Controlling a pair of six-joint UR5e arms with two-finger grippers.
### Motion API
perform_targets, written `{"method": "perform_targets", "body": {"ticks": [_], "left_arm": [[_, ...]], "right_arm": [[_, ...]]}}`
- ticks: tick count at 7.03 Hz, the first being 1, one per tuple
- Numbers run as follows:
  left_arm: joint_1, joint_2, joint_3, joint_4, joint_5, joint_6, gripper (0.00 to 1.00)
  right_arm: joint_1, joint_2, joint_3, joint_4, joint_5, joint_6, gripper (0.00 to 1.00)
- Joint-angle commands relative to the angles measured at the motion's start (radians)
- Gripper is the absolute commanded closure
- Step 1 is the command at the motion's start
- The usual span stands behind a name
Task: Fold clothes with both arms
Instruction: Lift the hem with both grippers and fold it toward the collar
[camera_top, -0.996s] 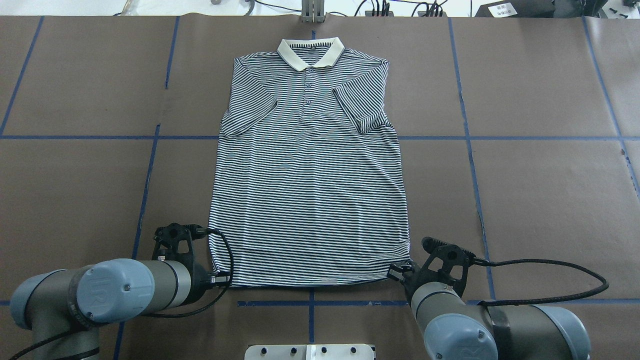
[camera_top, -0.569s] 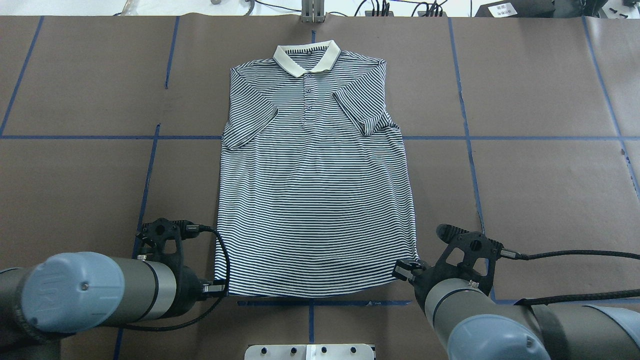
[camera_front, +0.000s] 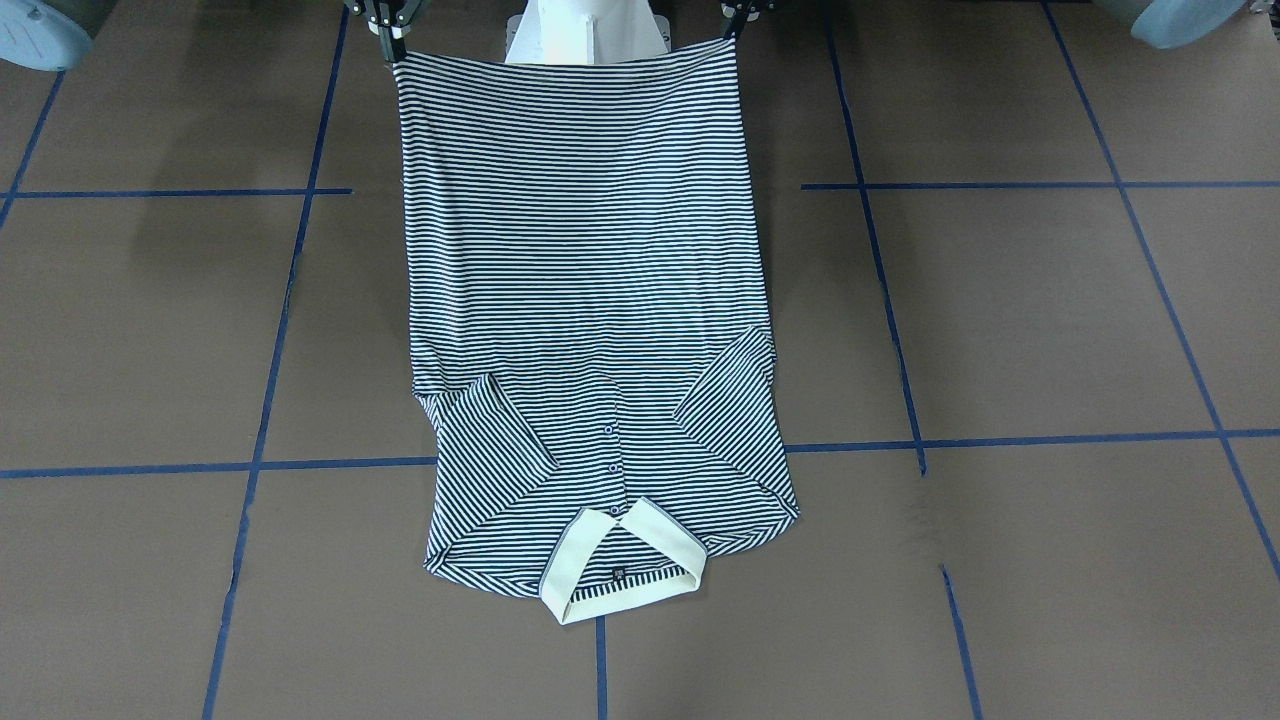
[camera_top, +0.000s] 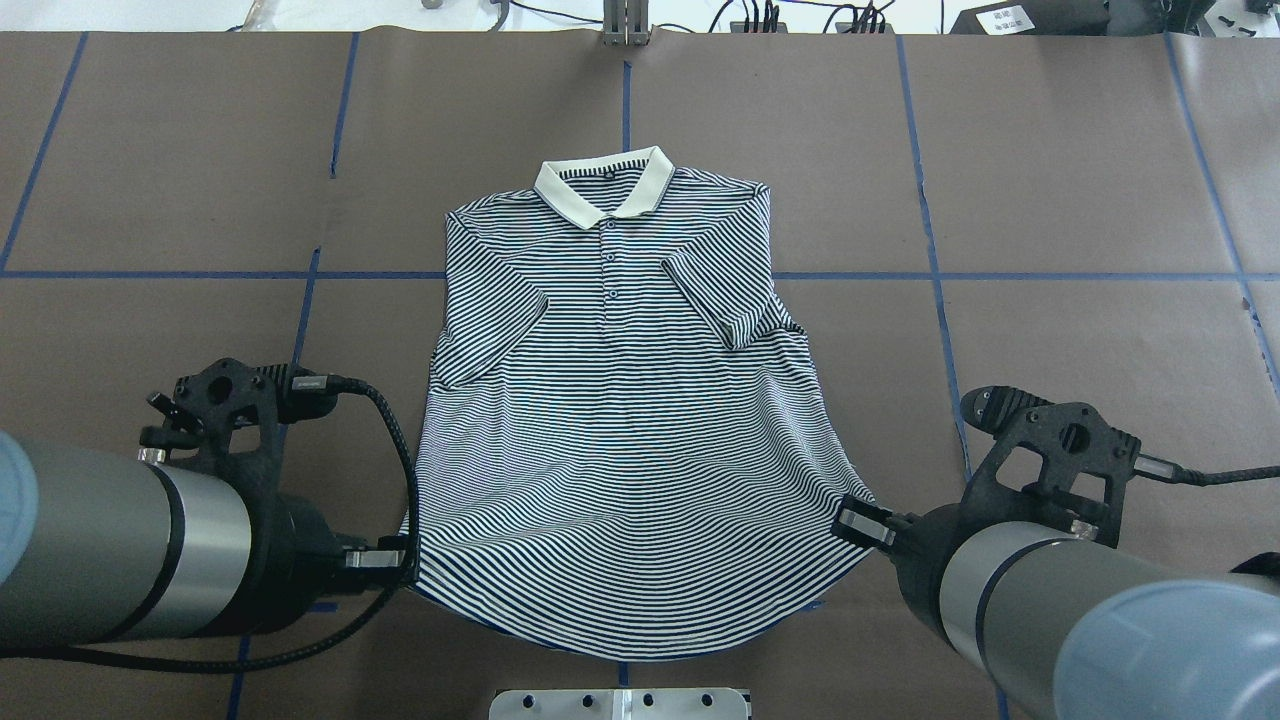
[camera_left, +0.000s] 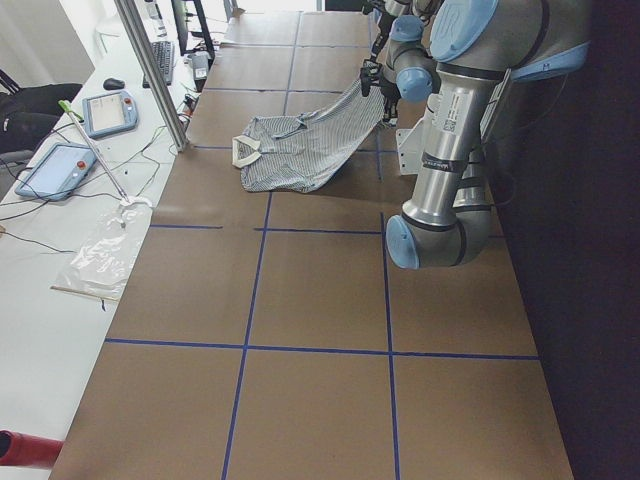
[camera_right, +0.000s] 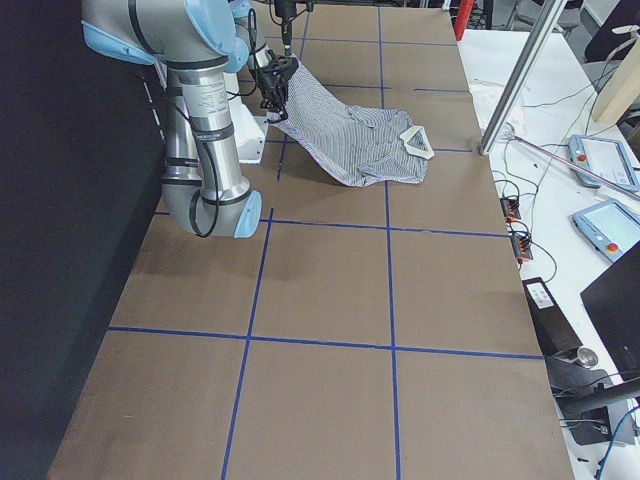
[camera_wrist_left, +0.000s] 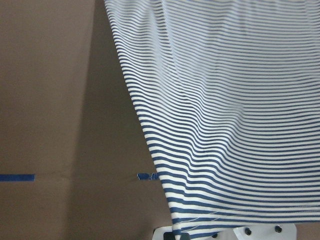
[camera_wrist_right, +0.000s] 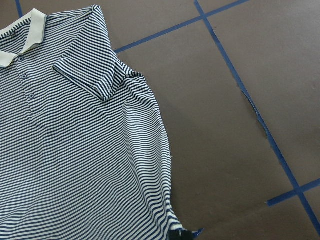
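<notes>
While its collar end lies flat on the table (camera_top: 1100, 380), the polo shirt (camera_top: 620, 420) is raised at the hem end, held by both grippers. Left gripper (camera_top: 392, 558): fingers closed on the hem corner on the robot's left, cloth pinched between them. Right gripper (camera_top: 862, 524): likewise clamped on the opposite hem corner. Hem (camera_top: 640, 640) sags in a curve between the two grips in the overhead view; in the front-facing view it runs nearly straight across. Both side views show the cloth sloping up from the table to the grippers, with the lower part off the surface. Shirt is front side up: cream collar (camera_top: 600, 192) at the end far from the robot, buttons (camera_top: 612, 258) in a row below it. Left sleeve (camera_top: 490, 310) and right sleeve (camera_top: 725, 290) are both folded inward over the chest. Shirt sits about midway across the table and lies over a blue tape line (camera_top: 1050, 275) at chest height. White pedestal base (camera_front: 585, 35) shows behind the raised hem in the front-facing view. Left wrist camera: striped cloth hanging over brown table. Right wrist camera: hem corner meets a dark fingertip at the bottom edge.
</notes>
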Motion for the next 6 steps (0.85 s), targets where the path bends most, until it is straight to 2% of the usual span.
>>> {"method": "perform_targets", "body": {"ticks": [1, 2, 3, 4, 6], "left_arm": [[-0.163, -0.067, 0.133, 0.010, -0.012, 0.174, 1.00], [-0.245, -0.090, 0.199, 0.005, -0.012, 0.243, 1.00], [-0.321, -0.113, 0.265, -0.013, -0.014, 0.311, 1.00], [-0.374, -0.128, 0.352, -0.074, -0.018, 0.337, 1.00], [-0.454, -0.180, 0.594, -0.256, -0.017, 0.389, 1.00]], "right_arm": [[0.124, 0.024, -0.020, 0.001, 0.043, -0.124, 1.00], [0.218, 0.038, -0.069, 0.037, 0.089, -0.182, 1.00], [0.313, 0.044, -0.182, 0.135, 0.139, -0.213, 1.00], [0.373, 0.044, -0.305, 0.264, 0.154, -0.245, 1.00], [0.447, 0.046, -0.584, 0.564, 0.154, -0.281, 1.00]]}}
